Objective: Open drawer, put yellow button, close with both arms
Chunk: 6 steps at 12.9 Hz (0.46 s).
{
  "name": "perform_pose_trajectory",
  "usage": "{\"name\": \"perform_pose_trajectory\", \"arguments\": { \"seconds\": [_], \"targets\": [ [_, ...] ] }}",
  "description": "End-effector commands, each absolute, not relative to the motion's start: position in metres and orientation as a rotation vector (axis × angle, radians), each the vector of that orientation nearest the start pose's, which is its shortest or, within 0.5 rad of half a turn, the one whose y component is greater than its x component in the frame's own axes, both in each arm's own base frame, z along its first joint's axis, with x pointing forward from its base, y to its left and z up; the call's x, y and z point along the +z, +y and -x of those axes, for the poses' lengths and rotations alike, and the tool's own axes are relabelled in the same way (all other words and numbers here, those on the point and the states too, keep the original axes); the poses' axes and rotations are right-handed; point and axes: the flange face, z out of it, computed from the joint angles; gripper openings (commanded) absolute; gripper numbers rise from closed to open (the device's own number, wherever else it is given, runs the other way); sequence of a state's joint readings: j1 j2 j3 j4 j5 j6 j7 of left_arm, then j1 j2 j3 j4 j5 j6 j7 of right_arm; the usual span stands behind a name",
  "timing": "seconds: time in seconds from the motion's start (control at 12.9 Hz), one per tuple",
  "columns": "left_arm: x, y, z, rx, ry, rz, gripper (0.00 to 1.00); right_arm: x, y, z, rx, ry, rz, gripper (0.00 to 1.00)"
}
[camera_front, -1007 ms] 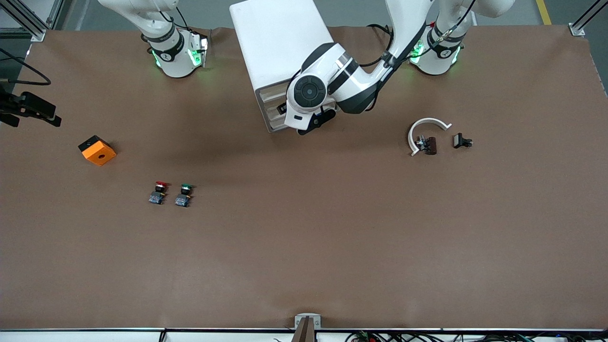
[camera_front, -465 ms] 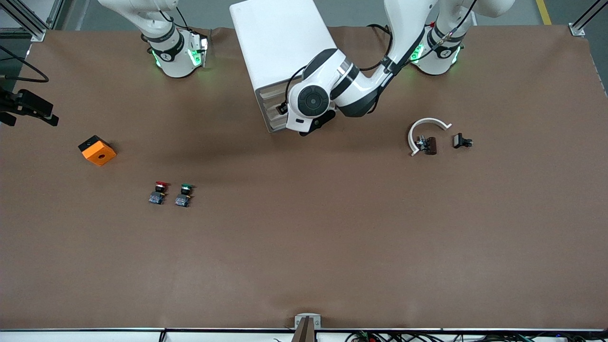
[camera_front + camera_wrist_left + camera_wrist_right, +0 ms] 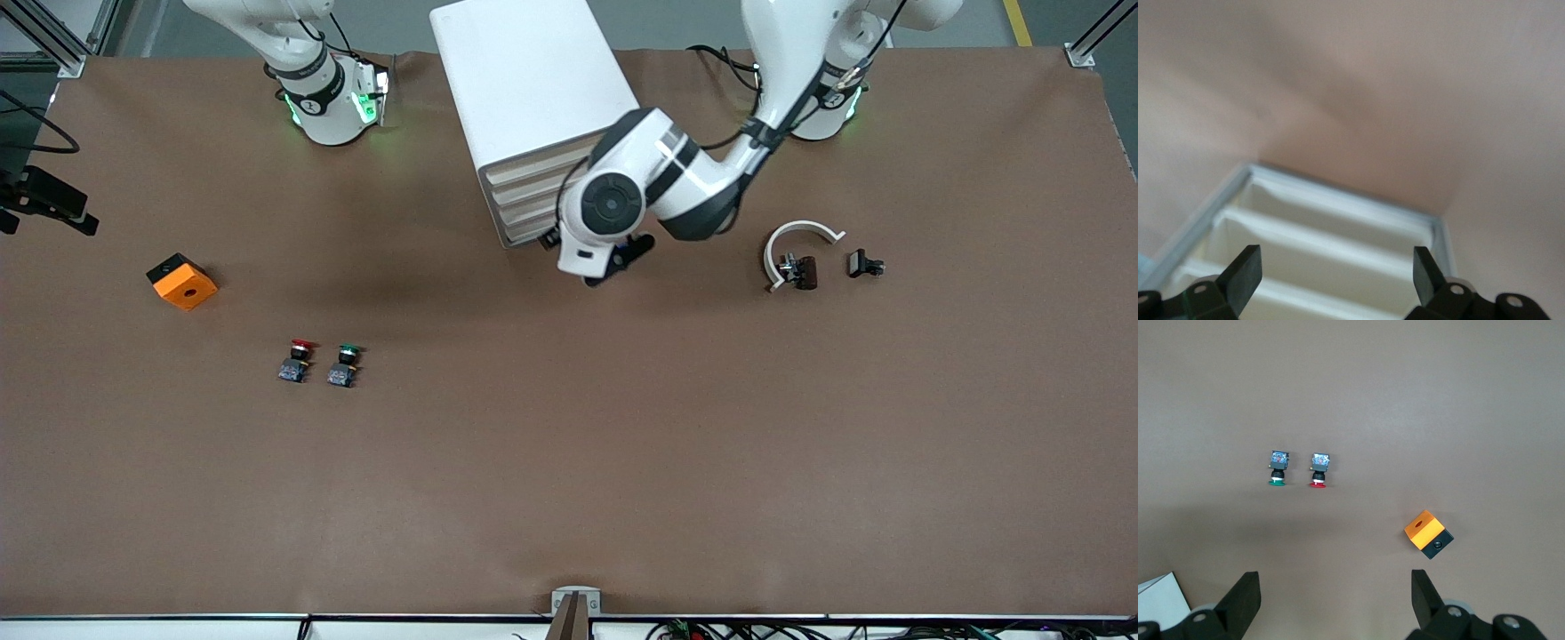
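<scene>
Brown table, white cabinet (image 3: 524, 98) at the robots' end. All four drawers look shut, so the drawer (image 3: 533, 162) is closed – top of the stack. Left gripper (image 3: 1335, 280) hangs with its fingers wide apart and nothing in them, just in front of the drawer fronts (much the nearer one). Right gripper (image 3: 1331, 603) waits with fingers apart over the right arm's end. No yellow button shows – only red and green ones.

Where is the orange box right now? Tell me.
In the front view the orange box lies on the table toward the right arm's end, farther from the camera than the red-capped button.
</scene>
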<state>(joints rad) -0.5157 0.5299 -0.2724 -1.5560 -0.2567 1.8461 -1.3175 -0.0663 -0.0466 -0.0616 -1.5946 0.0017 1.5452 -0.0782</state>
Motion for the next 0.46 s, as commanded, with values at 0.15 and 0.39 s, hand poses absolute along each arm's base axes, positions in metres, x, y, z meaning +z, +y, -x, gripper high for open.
{"name": "perform_pose_trajectory", "arguments": {
  "seconds": [0.15, 0.39],
  "targets": [
    [0.395, -0.373, -0.553, 0.540, -1.073, 2.919, 1.00, 0.648, -0.060, -0.519, -0.014, 0.185, 3.114, 1.00],
    [0.423, -0.313, -0.568, 0.493, -0.972, 2.905, 1.00, 0.649, -0.053, -0.520, -0.014, 0.161, 3.115, 1.00]
  ]
}}
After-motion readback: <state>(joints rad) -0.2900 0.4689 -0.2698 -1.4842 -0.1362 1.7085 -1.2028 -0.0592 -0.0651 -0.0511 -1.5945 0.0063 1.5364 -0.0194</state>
